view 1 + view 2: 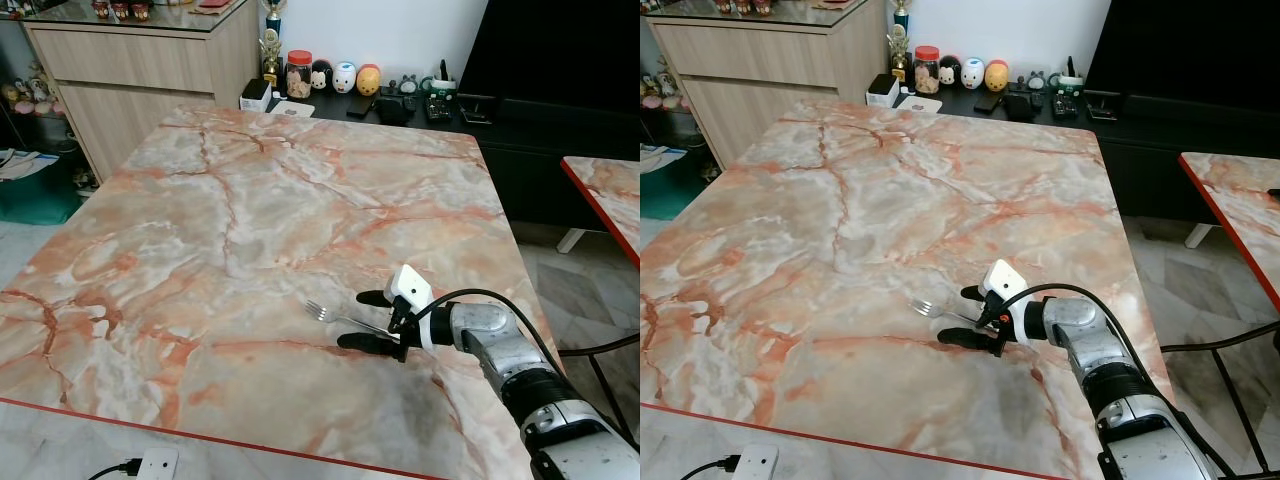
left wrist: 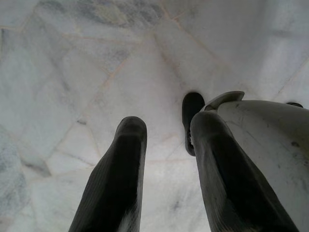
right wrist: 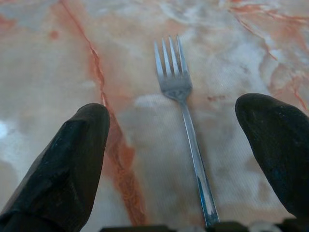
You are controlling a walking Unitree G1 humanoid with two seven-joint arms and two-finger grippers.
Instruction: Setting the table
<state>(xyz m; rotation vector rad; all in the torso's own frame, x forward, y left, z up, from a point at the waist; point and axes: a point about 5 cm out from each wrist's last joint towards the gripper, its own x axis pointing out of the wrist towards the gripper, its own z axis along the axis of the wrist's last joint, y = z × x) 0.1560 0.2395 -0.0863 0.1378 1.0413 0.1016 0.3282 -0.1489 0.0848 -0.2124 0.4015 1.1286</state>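
Note:
A silver fork (image 1: 322, 312) lies flat on the pink-veined marble table (image 1: 250, 200), near its front right part, tines pointing left. My right gripper (image 1: 357, 320) is down at the table with its black fingers open, one on each side of the fork's handle (image 3: 195, 159). The pads stand apart from the metal and do not touch it. The fork's tines (image 3: 169, 58) lie beyond the fingertips. My left gripper (image 2: 166, 140) hangs idle over pale floor tiles, with its fingers apart and nothing between them.
A wooden sideboard (image 1: 140, 70) stands at the back left. A dark low console (image 1: 420, 105) with jars and toy figures runs behind the table. A second red-edged table (image 1: 605, 195) is at the right. A power strip (image 1: 150, 463) lies on the floor in front.

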